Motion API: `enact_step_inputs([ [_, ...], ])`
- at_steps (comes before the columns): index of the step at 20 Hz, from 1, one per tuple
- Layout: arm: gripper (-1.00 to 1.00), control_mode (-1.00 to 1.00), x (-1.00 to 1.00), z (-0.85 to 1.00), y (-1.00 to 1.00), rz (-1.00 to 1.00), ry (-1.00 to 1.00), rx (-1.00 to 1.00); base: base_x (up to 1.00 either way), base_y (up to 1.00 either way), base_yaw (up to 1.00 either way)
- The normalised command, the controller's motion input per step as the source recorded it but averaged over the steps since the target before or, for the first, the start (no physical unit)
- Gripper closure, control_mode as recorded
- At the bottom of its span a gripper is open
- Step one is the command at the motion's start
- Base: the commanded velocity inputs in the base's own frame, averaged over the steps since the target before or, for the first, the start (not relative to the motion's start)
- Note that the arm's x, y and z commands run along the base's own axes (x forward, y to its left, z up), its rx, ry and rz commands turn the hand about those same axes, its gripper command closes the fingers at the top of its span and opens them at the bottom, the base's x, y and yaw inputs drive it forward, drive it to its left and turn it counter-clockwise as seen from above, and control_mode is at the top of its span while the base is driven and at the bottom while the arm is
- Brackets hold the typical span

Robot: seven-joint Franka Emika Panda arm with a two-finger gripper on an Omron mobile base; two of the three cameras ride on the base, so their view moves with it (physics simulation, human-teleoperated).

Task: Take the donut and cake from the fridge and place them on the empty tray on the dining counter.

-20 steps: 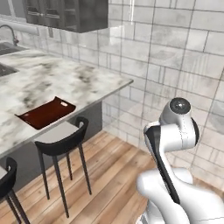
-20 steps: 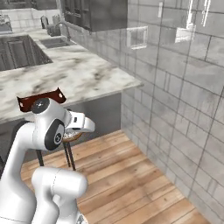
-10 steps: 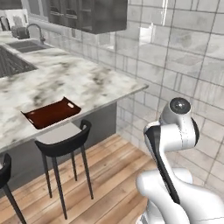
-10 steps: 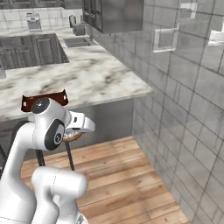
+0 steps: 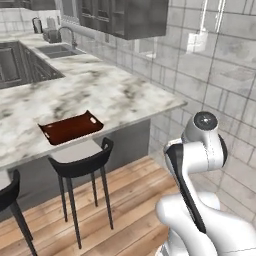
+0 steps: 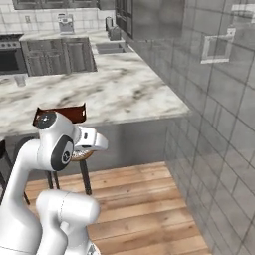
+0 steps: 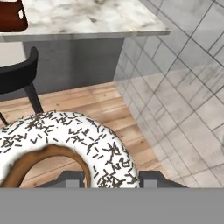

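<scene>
The donut (image 7: 65, 144), white with dark sprinkles, is held in the jaws (image 7: 109, 178), closed on its near rim in the hand view. It is kept up in the air over the wooden floor (image 7: 87, 103), near the tiled wall (image 7: 183, 87). The dark red tray (image 5: 70, 128) is seen lying at the front edge of the marble bench (image 5: 115, 95). A black stool (image 5: 82, 165) is tucked just below the tray.

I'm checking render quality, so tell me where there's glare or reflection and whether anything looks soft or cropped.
Left base view: bright sheen on the tiled wall; the tray is crisp on the dining counter. Right base view: pale reflection patches high on the wall. Hand view: the donut looms close, cropped at the bottom, sprinkles sharp.
</scene>
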Motion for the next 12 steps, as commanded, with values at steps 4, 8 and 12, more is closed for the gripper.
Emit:
enact_step_inputs([
  [4, 1.0, 1.0, 0.0, 0.0, 0.0, 0.0, 0.0, 0.0, 0.49, -0.05, 0.23],
  [8, 1.0, 1.0, 0.0, 0.0, 0.0, 0.0, 0.0, 0.0, 0.51, -0.1, 0.27],
  [12, 1.0, 1.0, 0.0, 0.0, 0.0, 0.0, 0.0, 0.0, 0.49, -0.09, 0.27],
])
